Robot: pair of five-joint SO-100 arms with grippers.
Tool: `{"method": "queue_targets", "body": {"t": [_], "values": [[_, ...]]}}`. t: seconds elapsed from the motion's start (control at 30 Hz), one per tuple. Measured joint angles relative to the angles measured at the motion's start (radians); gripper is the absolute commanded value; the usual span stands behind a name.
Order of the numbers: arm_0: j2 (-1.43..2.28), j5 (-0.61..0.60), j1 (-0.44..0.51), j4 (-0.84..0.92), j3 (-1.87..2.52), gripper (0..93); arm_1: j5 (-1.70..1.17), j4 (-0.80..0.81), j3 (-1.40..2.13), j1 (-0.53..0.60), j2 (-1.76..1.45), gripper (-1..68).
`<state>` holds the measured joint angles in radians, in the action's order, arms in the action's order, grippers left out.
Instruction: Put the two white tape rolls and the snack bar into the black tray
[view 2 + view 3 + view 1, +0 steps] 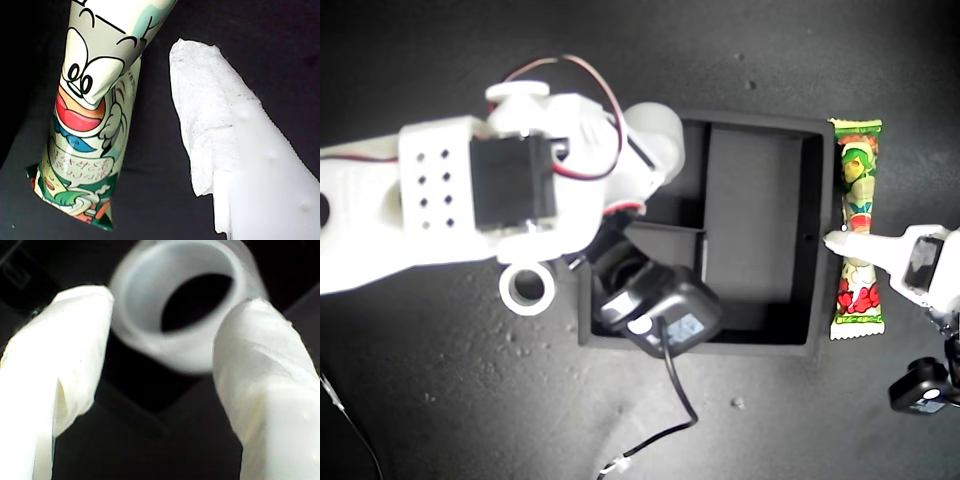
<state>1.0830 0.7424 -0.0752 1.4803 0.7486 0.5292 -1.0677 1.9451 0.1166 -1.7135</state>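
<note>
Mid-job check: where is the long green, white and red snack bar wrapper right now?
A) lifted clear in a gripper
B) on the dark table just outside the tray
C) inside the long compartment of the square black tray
B: in the exterior view the long green, white and red snack bar wrapper lies on the dark table along the outer wall of the square black tray, on the exterior view's right.
</note>
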Motion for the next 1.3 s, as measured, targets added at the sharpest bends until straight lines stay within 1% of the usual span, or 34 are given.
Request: {"method": "queue_targets", "body": {"t": [0.2, 0.27, 0.33, 0.37, 0.47, 0.53, 0.6, 0.63, 0.73, 0.8, 0.83, 0.9, 1.07, 1.17, 1.3], "values": [[-0.127, 0.018, 0.023, 0.118, -0.229, 14.4, 0.000, 0.031, 0.009, -0.044, 0.029, 28.3], [-0.238, 0.032, 0.043, 0.209, -0.405, 13.6, 0.000, 0.052, 0.025, -0.058, 0.032, 27.6], [-0.377, 0.046, 0.063, 0.304, -0.637, 13.3, 0.000, 0.077, 0.044, -0.075, 0.034, 25.4], [-0.417, 0.054, 0.064, 0.311, -0.732, 13.3, 0.000, 0.086, 0.051, -0.083, 0.040, 24.2], [-0.387, 0.078, 0.066, 0.334, -0.815, 12.6, 0.000, 0.087, 0.064, -0.107, 0.100, 23.0], [-0.296, 0.104, 0.069, 0.337, -0.726, 12.6, 0.000, 0.083, 0.032, -0.126, 0.156, 22.8], [-0.207, 0.135, 0.081, 0.337, -0.597, 12.5, 0.006, 0.078, -0.006, -0.129, 0.216, 18.9], [-0.152, 0.158, 0.094, 0.337, -0.514, 12.3, -0.023, 0.083, -0.017, -0.130, 0.236, 13.9], [0.011, 0.225, 0.132, 0.337, -0.321, 12.0, -0.049, 0.071, -0.037, -0.146, 0.252, 4.2], [0.135, 0.278, 0.155, 0.337, -0.186, 11.6, -0.044, 0.055, -0.055, -0.147, 0.253, 0.3], [0.195, 0.301, 0.163, 0.337, -0.115, 11.5, -0.034, 0.043, -0.066, -0.149, 0.255, 0.1], [0.311, 0.347, 0.186, 0.337, 0.015, 11.4, -0.009, -0.002, -0.095, -0.160, 0.256, 0.0], [0.538, 0.440, 0.275, 0.337, 0.296, 11.1, 0.084, -0.195, -0.255, -0.163, 0.258, -0.2], [0.620, 0.479, 0.307, 0.331, 0.408, 11.1, 0.187, -0.359, -0.397, -0.156, 0.258, -0.3], [0.672, 0.502, 0.334, 0.305, 0.500, 11.1, 0.333, -0.555, -0.630, -0.155, 0.258, -0.3]]}}
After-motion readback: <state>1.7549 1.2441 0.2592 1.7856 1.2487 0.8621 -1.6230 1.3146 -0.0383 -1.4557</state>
